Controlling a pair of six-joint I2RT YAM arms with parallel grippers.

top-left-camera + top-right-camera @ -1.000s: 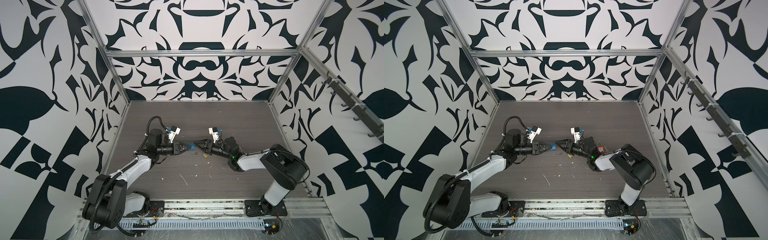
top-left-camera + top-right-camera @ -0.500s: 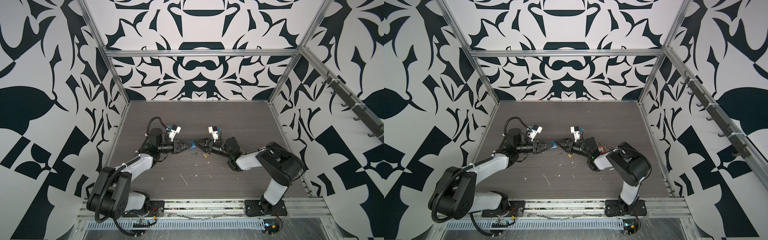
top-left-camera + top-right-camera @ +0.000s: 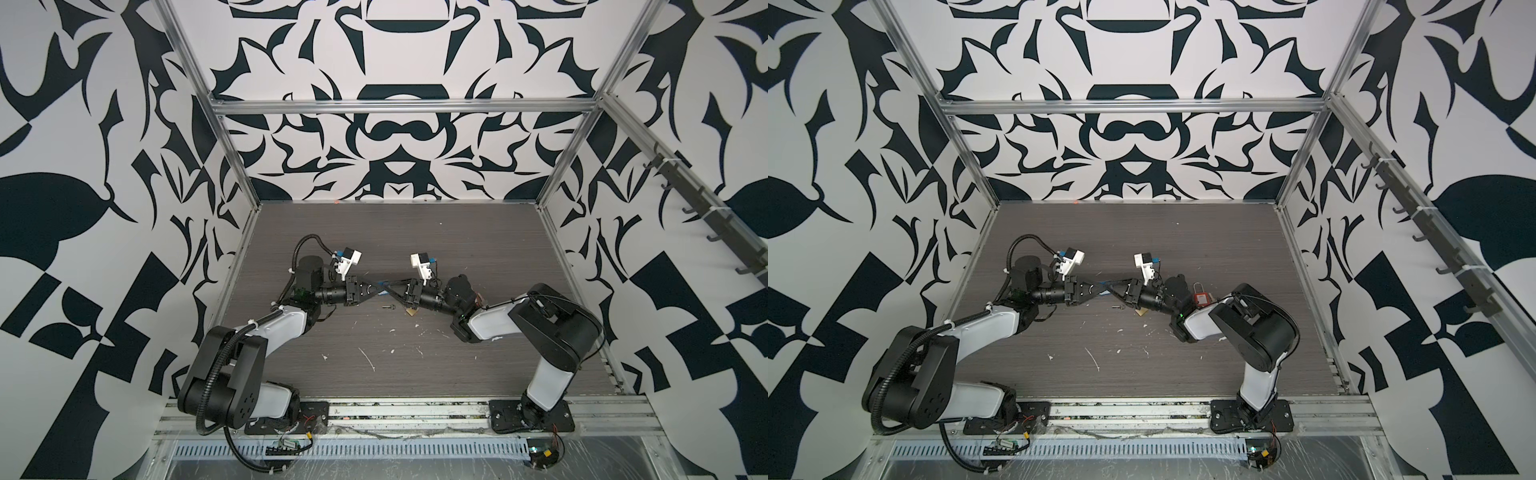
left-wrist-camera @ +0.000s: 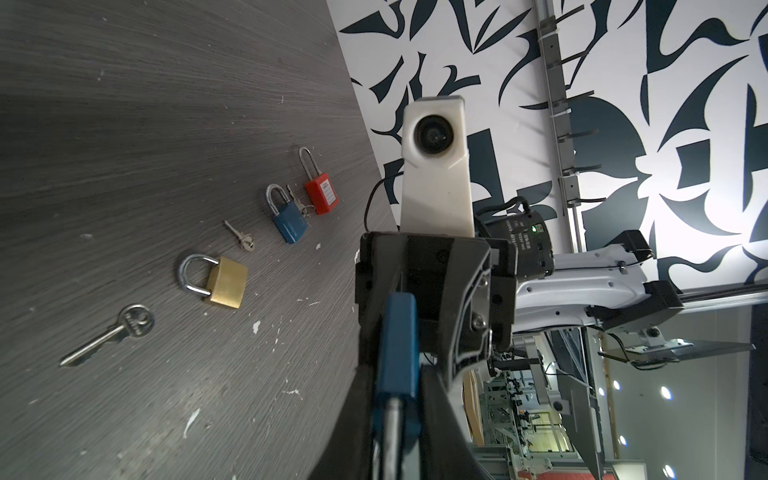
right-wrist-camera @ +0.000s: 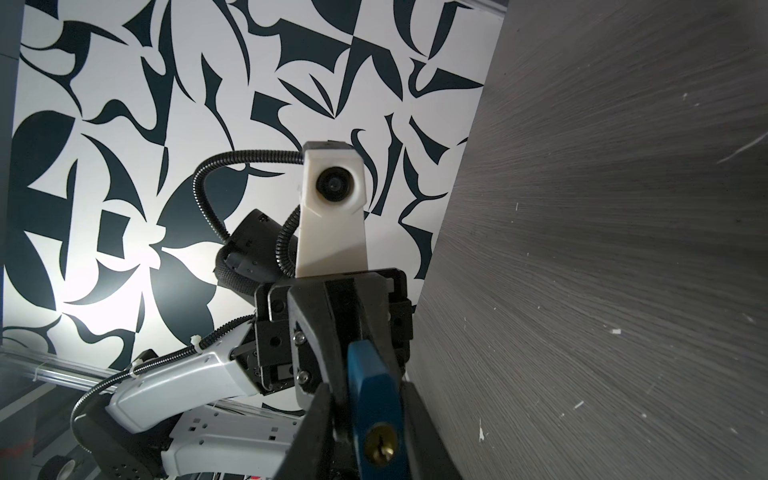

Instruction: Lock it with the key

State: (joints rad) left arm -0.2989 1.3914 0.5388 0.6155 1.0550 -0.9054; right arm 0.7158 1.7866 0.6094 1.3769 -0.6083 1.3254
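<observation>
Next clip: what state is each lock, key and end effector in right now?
Left end effector: shut on the held blue padlock.
Right end effector: closed on the same padlock.
Held blue padlock: off the table, keyhole empty.
Brass padlock: lying flat, shackle closed.
Second blue padlock: lying flat, shackle closed.
Red padlock: lying flat, shackle closed.
Large key: loose, in no lock.
Small key: loose, in no lock.

I'm counting four padlocks: one brass padlock [image 4: 226,282], one red padlock [image 4: 321,195], two blue padlocks [image 4: 291,224] [image 4: 397,345]. I'm also counting two loose keys [image 4: 112,334] [image 4: 240,237], plus one key bunch [image 4: 298,206] whose keys I'm failing to number.
</observation>
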